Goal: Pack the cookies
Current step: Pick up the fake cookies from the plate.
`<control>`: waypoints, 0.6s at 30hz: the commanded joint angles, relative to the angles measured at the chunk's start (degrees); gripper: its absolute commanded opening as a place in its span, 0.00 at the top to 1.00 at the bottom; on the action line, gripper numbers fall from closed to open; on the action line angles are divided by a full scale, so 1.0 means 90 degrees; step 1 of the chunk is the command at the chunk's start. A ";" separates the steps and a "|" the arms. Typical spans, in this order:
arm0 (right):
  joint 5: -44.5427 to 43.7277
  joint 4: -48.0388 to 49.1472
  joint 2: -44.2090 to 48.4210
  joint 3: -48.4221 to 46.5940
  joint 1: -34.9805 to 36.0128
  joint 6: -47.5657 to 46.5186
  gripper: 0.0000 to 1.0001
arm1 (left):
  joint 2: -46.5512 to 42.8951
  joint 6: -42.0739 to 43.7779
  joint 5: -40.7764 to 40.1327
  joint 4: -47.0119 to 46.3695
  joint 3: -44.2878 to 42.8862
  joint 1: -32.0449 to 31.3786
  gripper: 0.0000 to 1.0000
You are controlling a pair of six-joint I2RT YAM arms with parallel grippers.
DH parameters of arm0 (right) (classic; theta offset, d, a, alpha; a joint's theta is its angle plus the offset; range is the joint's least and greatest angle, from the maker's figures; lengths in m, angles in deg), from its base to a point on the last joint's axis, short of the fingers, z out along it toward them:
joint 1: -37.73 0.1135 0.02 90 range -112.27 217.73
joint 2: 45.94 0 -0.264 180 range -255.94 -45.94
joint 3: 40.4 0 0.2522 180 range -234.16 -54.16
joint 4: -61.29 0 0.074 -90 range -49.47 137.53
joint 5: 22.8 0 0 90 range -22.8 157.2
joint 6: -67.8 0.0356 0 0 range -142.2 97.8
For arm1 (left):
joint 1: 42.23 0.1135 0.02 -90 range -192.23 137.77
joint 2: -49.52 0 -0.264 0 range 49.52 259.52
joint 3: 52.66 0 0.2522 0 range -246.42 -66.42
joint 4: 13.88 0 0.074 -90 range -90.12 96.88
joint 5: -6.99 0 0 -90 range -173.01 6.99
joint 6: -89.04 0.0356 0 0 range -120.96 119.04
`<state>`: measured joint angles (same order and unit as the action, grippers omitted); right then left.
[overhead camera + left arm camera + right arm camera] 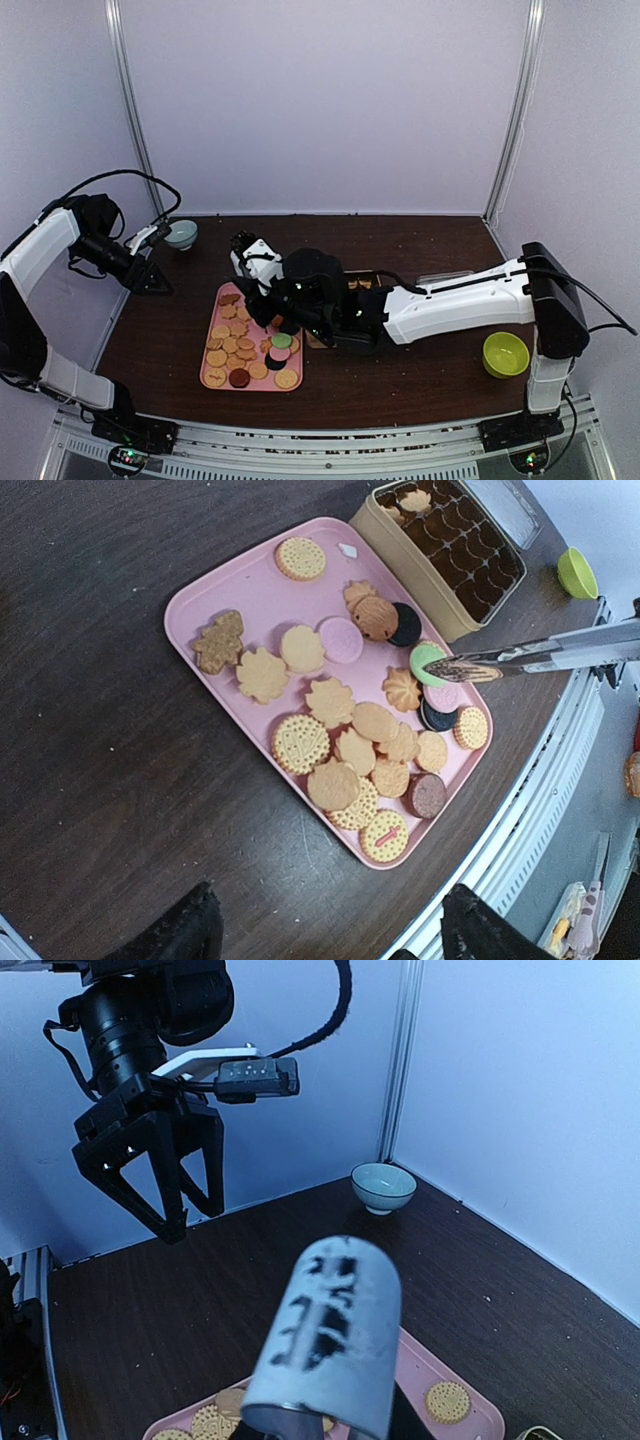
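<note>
**Walled dark table (430, 250), tongs (540, 655) over the pink tray (250, 590)**

Bare wood spans the far half. The cookies (350, 750) lie on the tray by the near edge, a few in the tin (420, 590) just beside its right rim. Right gripper (285, 295) clamps the tongs. Left gripper (195, 1222) hangs wide open near the left wall.

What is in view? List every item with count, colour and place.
tray: one, pink, centre-left
box: one, tan, beside the tray's right edge
cookies: about two dozen, mostly tan, a few dark, pink, green, on the tray; some in the box
lid: one, clear, right of the box
tongs: one pair, silver, tips above the green cookie
blue bowl: one, pale, far left corner
green bowl: one, yellowish, near right
table: one, dark brown
left gripper: open, empty, far left
right gripper: shut on the tongs, above the tray
</note>
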<state>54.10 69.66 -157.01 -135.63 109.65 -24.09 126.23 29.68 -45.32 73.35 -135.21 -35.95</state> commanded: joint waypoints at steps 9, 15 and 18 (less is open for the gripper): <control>-0.0669 0.0695 0.0569 0.0856 0.0155 0.0359 0.70 | -0.0037 0.0104 0.0050 -0.0044 0.0017 0.0016 0.22; -0.0722 0.0715 0.0584 0.0957 0.0183 0.0386 0.68 | -0.0089 0.0080 0.0056 -0.0034 0.0021 0.0024 0.22; -0.0740 0.0736 0.0532 0.0957 0.0191 0.0395 0.68 | -0.0128 0.0093 0.0023 -0.0026 0.0044 0.0019 0.22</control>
<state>49.10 73.20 -154.80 -127.39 111.01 -21.45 125.92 30.00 -45.45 73.33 -135.19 -35.95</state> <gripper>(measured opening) 0.318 0.781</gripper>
